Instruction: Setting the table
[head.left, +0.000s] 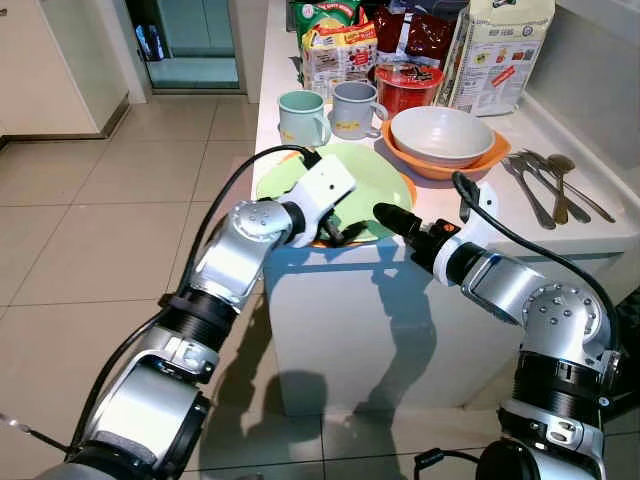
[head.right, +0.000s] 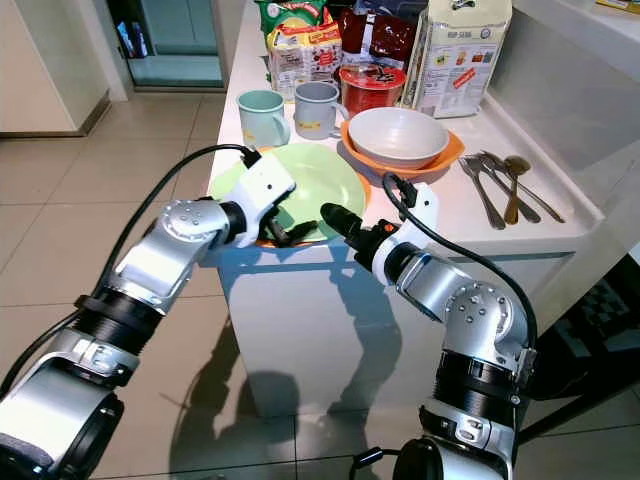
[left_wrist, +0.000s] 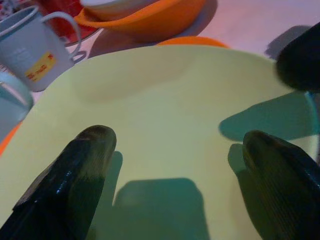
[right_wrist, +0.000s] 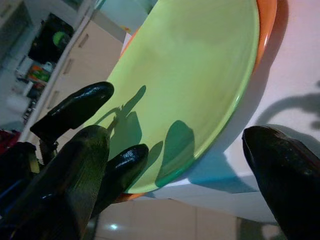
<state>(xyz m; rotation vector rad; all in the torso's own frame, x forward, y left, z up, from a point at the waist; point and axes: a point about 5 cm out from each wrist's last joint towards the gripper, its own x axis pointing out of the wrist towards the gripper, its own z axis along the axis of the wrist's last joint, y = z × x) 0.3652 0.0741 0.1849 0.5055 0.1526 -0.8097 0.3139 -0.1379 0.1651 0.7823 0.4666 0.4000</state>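
A light green plate (head.left: 370, 172) lies on an orange plate (head.left: 407, 187) at the front edge of the white counter (head.left: 600, 235). My left gripper (head.left: 340, 233) hovers over the green plate's near left rim, open, with bare plate between its fingers (left_wrist: 85, 165). My right gripper (head.left: 386, 213) is at the near right rim, open, and the plate's edge (right_wrist: 235, 100) lies between its spread fingertips (right_wrist: 95, 145). Neither gripper holds anything. The left gripper's fingers (right_wrist: 75, 107) also appear in the right wrist view.
Behind the plates stand two mugs (head.left: 301, 116), (head.left: 356, 107) and a white bowl (head.left: 440, 132) nested in an orange bowl (head.left: 490, 157). Spoons and forks (head.left: 545, 185) lie at the right. A red noodle cup (head.left: 405, 85) and food packets (head.left: 340, 50) crowd the back. Tiled floor (head.left: 100, 220) lies on the left.
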